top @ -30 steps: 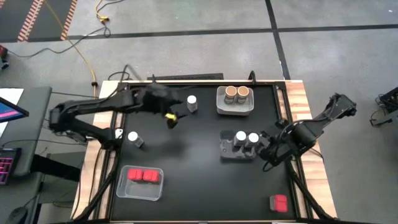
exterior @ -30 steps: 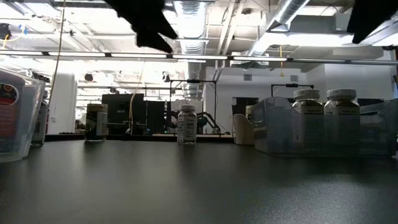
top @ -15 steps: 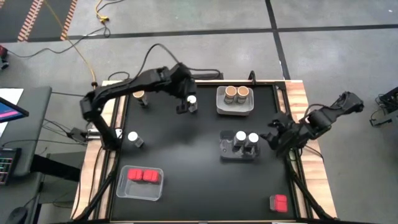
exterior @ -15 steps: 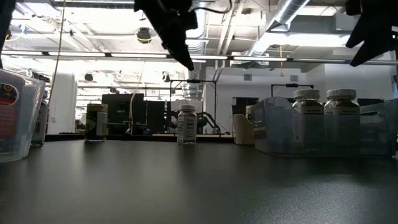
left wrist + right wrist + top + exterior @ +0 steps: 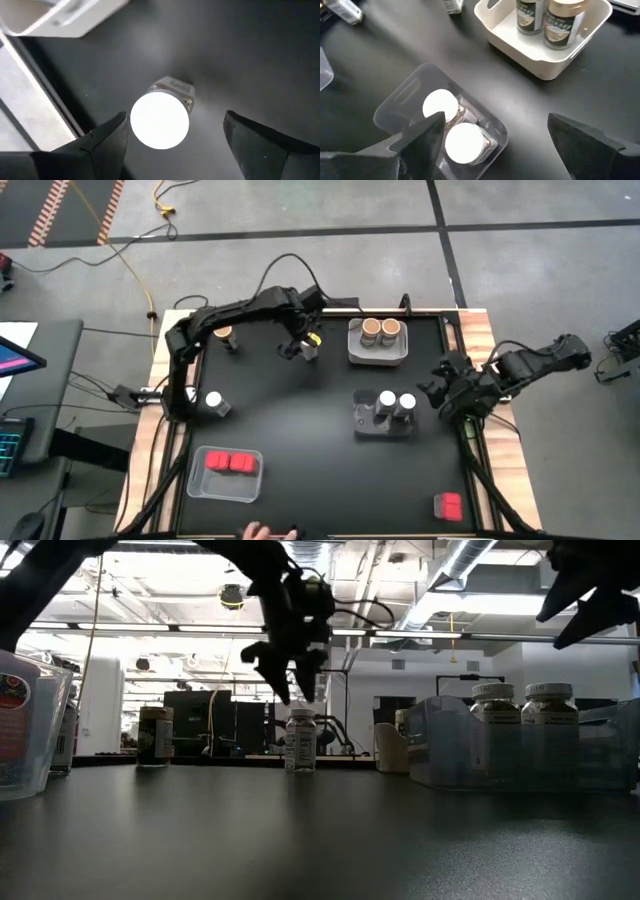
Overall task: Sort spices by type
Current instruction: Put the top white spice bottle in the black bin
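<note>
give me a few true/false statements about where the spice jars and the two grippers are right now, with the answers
1. The left gripper is open directly above a white-lidded jar. True.
2. The clear tray near the right gripper holds three white-lidded jars. False: it holds two.
3. The white tray holds two cork-topped jars. True.
4. The right gripper is shut on a red box. False: it is open and holds nothing; one red box sits alone near the table's front right corner.
5. A cork-topped jar stands outside any tray at the table's far left. True.
</note>
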